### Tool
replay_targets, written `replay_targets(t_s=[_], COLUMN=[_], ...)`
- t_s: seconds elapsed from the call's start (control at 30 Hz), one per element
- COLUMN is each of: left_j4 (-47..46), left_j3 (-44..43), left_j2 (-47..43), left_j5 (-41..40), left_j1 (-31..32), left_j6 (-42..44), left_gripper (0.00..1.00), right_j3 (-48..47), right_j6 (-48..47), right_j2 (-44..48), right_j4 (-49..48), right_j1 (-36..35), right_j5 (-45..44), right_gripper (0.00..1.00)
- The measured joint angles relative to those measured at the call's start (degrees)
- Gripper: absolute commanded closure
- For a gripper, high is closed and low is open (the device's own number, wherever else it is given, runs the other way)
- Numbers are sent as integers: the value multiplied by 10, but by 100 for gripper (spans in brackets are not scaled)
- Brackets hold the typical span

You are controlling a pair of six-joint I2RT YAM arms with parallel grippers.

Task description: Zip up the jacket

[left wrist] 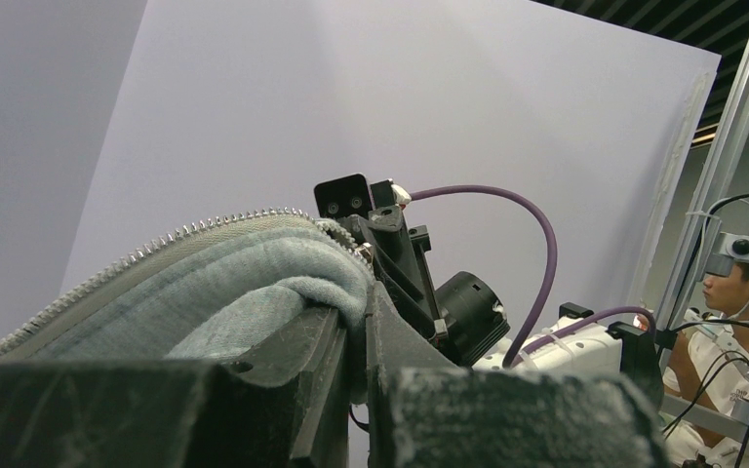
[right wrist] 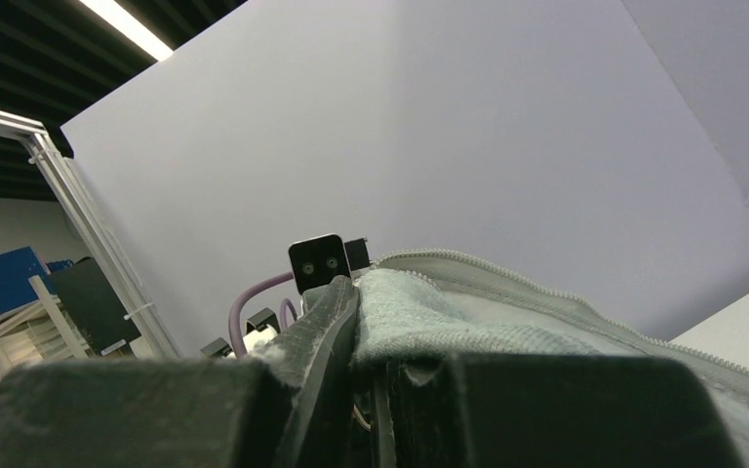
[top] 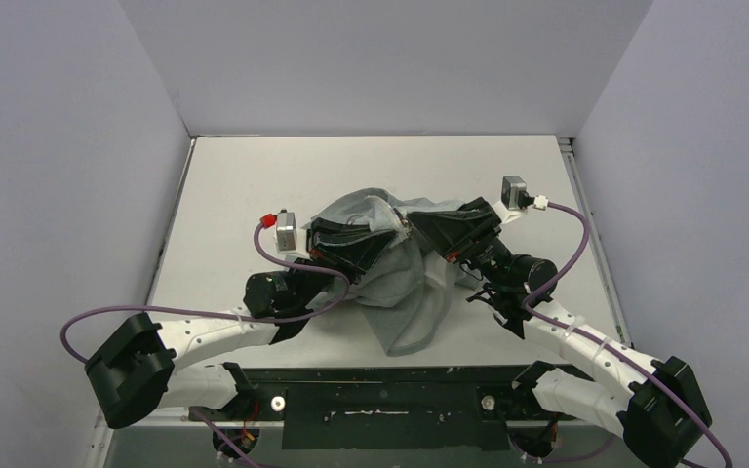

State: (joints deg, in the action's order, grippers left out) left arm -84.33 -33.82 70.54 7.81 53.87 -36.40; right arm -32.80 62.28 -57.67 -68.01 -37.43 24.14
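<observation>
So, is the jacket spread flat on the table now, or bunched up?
Bunched up: the jacket hangs crumpled between the left hand and the right hand, each shut on a toothed zipper edge.

No text, label, brand, number or sign can be read in any of the three views.
</observation>
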Motion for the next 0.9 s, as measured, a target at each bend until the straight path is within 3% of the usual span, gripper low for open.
replay_targets(t_s=[0.9], left_j4=[-2], left_j3=[0], left_j2=[-22], left_j5=[-43], left_j1=[2], left_j6=[47], left_gripper=[100], right_j3=[0], right_j6=[7], right_j2=[16], right_j4=[8], right_j1=[0], right_j5=[34], right_gripper=[100])
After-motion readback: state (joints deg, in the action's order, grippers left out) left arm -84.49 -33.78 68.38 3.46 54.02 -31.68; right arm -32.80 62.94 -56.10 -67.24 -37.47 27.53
